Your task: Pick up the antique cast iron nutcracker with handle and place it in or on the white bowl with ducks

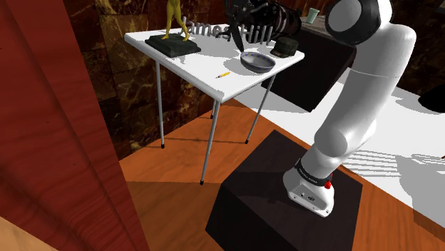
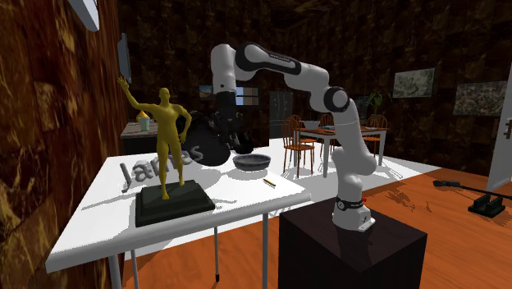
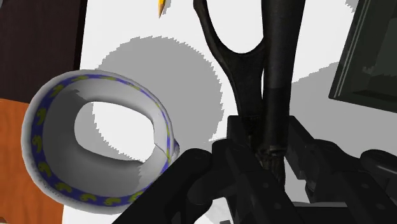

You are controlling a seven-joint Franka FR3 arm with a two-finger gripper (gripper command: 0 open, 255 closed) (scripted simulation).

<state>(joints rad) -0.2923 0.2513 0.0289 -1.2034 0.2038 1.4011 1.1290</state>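
Gripper (image 3: 264, 153): fingers pinched on nutcracker (image 3: 278, 63) handle (dark, two-armed)
Nutcracker: held above white table (image 1: 207, 68), off to one side of bowl (image 3: 57, 127)
Bowl: upright on table, blue rim band with yellow ducks
Pencil (image 1: 224, 74): on table near bowl
Statue (image 2: 166, 139): yellow figure, dark base, well apart from bowl

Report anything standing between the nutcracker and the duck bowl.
Nothing visible does. The gripper clasps the nutcracker; the duck bowl stands beside it with bare white table between, the pencil off to one side.
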